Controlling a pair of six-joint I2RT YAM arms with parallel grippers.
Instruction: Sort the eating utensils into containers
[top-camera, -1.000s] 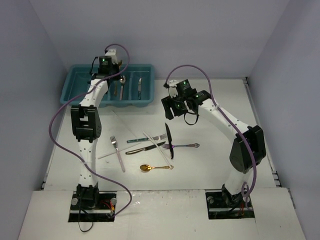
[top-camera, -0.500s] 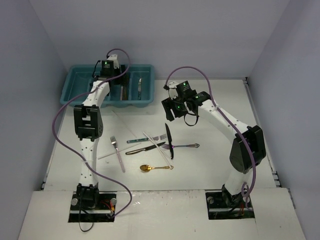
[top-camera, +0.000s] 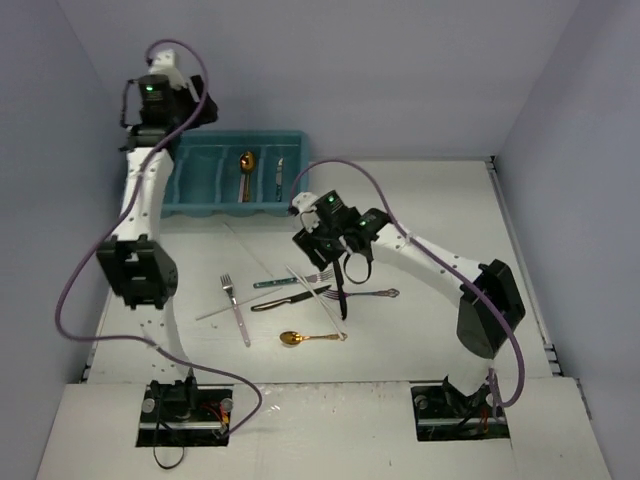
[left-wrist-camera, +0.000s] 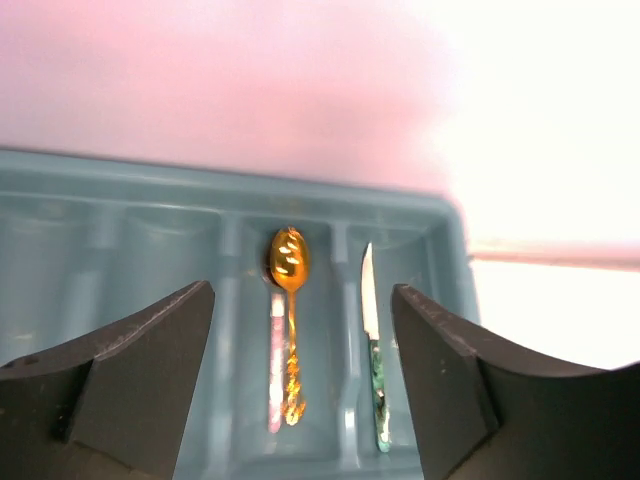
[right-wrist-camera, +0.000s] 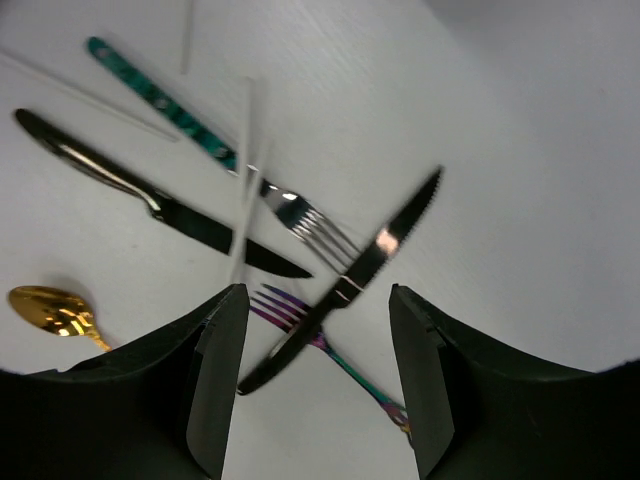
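Teal cutlery tray (top-camera: 200, 178): gold spoon (left-wrist-camera: 288, 262) and teal-handled knife (left-wrist-camera: 377, 370) in adjacent compartments; left pincer (left-wrist-camera: 302, 293) raised over tray, spread, empty; right pincer (right-wrist-camera: 317, 292) spread over black knife (right-wrist-camera: 375, 245), on surface (top-camera: 430, 200) beside tray.

A white table (top-camera: 440, 200) carries the teal tray (top-camera: 270, 207) at far left and scattered utensils (top-camera: 285, 298), a gold spoon (top-camera: 292, 337) nearest.

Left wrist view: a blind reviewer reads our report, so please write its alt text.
A gold spoon lies in one compartment of a teal cutlery tray, a pale slim piece beside its handle, and a teal-handled knife in the next compartment rightward. The dark fingers of the left gripper frame the view, open and empty.
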